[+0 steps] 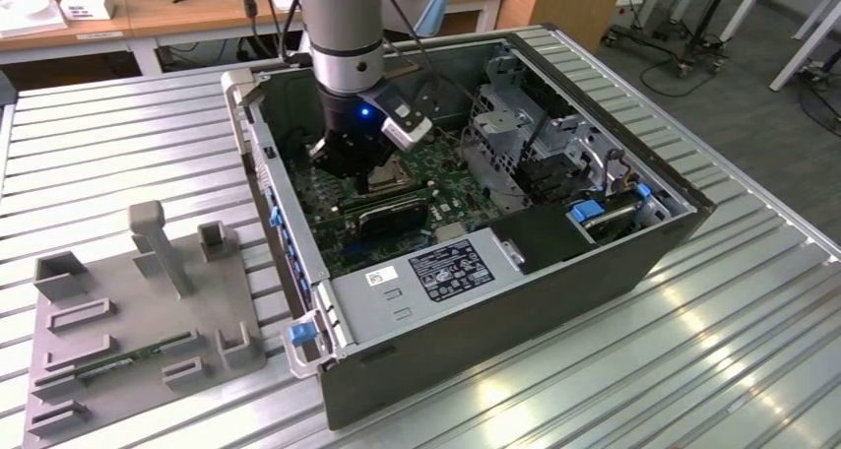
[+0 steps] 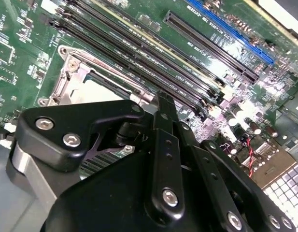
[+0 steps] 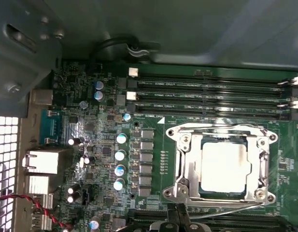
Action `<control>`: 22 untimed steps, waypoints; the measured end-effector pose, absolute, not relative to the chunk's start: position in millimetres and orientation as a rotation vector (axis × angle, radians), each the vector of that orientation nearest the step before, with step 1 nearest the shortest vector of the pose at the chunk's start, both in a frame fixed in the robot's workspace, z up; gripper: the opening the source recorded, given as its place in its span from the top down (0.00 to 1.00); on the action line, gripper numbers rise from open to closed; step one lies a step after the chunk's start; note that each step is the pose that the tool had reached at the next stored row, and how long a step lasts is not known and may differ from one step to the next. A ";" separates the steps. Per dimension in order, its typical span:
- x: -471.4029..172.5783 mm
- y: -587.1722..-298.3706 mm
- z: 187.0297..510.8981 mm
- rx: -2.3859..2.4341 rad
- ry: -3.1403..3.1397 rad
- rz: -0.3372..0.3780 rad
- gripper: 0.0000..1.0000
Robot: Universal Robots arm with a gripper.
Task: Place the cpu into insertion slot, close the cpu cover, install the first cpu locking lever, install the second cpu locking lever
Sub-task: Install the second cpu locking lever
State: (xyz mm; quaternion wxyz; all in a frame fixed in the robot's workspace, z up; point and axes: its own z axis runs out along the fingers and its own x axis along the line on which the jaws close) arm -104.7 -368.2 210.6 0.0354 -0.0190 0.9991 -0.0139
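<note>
The cpu [image 3: 223,166], silvery and square, lies in the insertion slot [image 3: 266,138] on the green board. The cpu cover [image 3: 185,159] lies flat around it, its window framing the chip. A thin wire locking lever [image 3: 235,209] runs at a slant along the socket edge nearest my fingertips. My gripper [image 3: 181,220] is shut just beside that edge with nothing held. In the second wrist view my gripper [image 2: 161,104] hangs right over the socket and partly hides the cpu [image 2: 103,89]. In the exterior view my gripper [image 1: 357,173] is low inside the open computer case, by the socket [image 1: 388,181].
Long memory slots [image 3: 211,96] run beside the socket. Case walls [image 1: 270,203], a drive cage [image 1: 526,134] and the power supply [image 1: 434,267] hem in the board. A grey fixture tray [image 1: 132,321] sits on the slatted table at the exterior view's left.
</note>
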 end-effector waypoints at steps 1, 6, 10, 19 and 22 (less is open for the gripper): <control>-106.0 -368.3 207.6 -0.058 3.070 -0.043 0.89; -106.0 -368.6 206.0 -0.058 3.067 -0.030 0.89; -106.0 -369.2 205.9 -0.057 3.062 -0.005 0.89; -108.6 -371.6 204.6 -0.056 3.058 0.018 0.89; -109.7 -372.4 203.3 -0.056 3.057 0.022 0.89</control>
